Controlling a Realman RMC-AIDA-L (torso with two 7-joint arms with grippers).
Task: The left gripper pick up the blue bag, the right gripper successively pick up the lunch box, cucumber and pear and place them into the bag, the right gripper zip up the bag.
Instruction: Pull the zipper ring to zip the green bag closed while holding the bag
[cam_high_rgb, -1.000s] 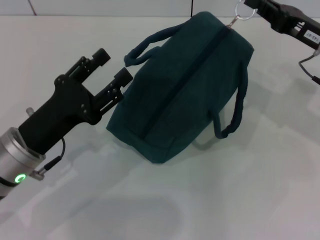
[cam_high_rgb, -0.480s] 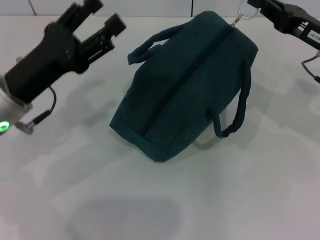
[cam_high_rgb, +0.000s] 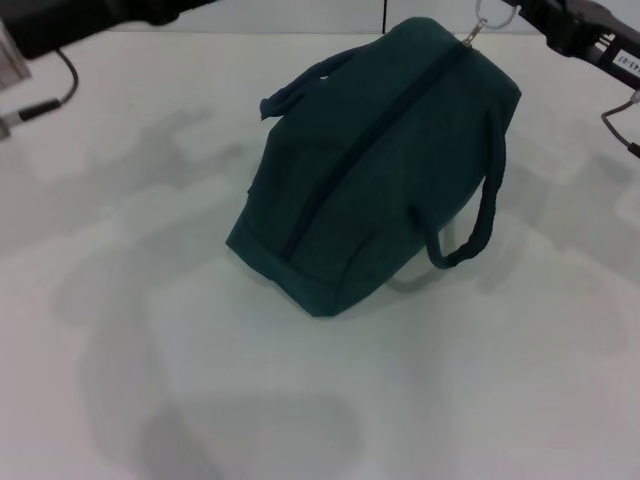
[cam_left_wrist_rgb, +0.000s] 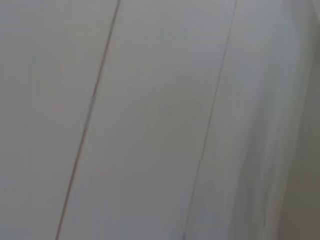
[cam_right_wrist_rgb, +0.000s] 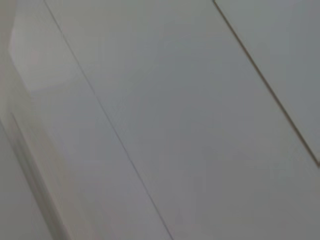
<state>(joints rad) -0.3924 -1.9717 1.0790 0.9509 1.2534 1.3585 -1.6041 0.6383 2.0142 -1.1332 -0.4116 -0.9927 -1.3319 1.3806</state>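
Observation:
The blue bag (cam_high_rgb: 380, 160) lies on the white table, dark teal, with its zipper (cam_high_rgb: 385, 125) drawn shut along the top. One handle (cam_high_rgb: 300, 88) rests on its far left side and the other handle (cam_high_rgb: 478, 215) loops down on the right. My right gripper (cam_high_rgb: 512, 12) is at the top right, shut on the metal zipper ring (cam_high_rgb: 488, 22) at the bag's far end. Of my left arm (cam_high_rgb: 90, 15) only a black part shows at the top left, well away from the bag. The lunch box, cucumber and pear are out of view.
White table (cam_high_rgb: 320, 400) stretches all around the bag, with a wall seam (cam_high_rgb: 384, 15) behind it. A cable (cam_high_rgb: 615, 120) hangs from the right arm. Both wrist views show only pale panels with thin seams (cam_left_wrist_rgb: 90, 115) (cam_right_wrist_rgb: 260, 80).
My left arm has swung up and away from the bag's left handle to the top left, its gripper leaving the view. The right gripper has stayed on the zipper ring.

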